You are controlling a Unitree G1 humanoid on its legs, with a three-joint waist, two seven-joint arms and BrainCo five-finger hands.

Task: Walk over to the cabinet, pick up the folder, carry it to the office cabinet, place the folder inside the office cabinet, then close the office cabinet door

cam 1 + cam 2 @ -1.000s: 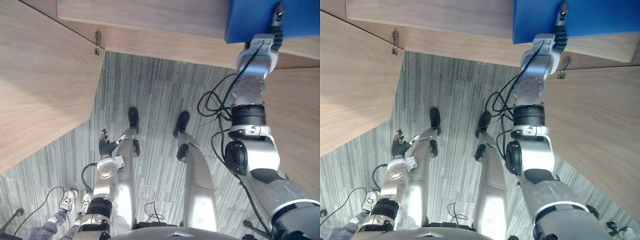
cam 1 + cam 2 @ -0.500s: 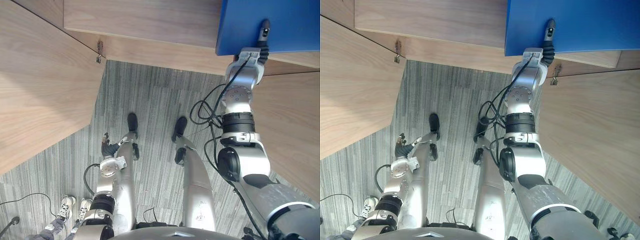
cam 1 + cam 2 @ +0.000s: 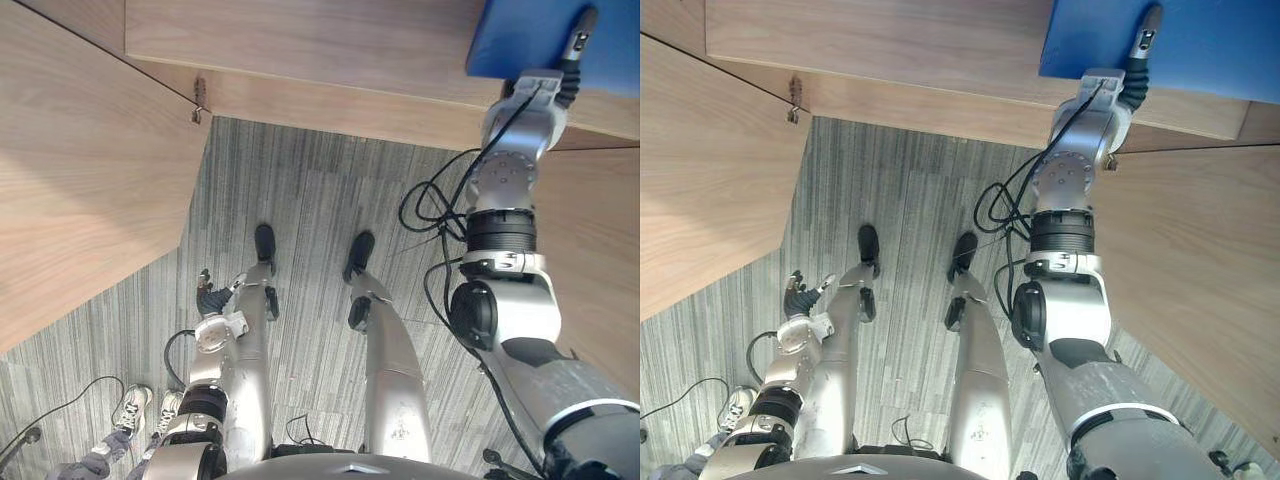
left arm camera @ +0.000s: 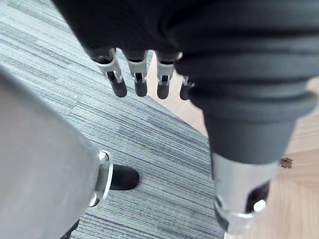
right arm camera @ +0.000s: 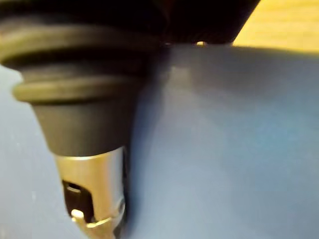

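Observation:
The blue folder [image 3: 520,40] lies flat at the upper right, over the front edge of the wooden office cabinet [image 3: 300,50]. My right hand [image 3: 577,45] reaches up to it, its thumb laid on the folder's top face while its fingers are hidden beneath. From the right wrist, the folder [image 5: 224,139] is a blue sheet pressed against the thumb [image 5: 89,199]. My left hand [image 3: 207,297] hangs low beside my left side, holding nothing, its fingers [image 4: 139,84] relaxed over the grey carpet.
The cabinet's left door [image 3: 80,180] stands swung open toward me, its hinge [image 3: 199,100] visible. The right door [image 3: 600,230] is open too. Striped grey carpet [image 3: 310,190] lies between them. A person's shoes [image 3: 132,408] show at the lower left.
Over the last half second my right hand has carried the folder to the right and farther over the cabinet. The left hand still hangs by my side.

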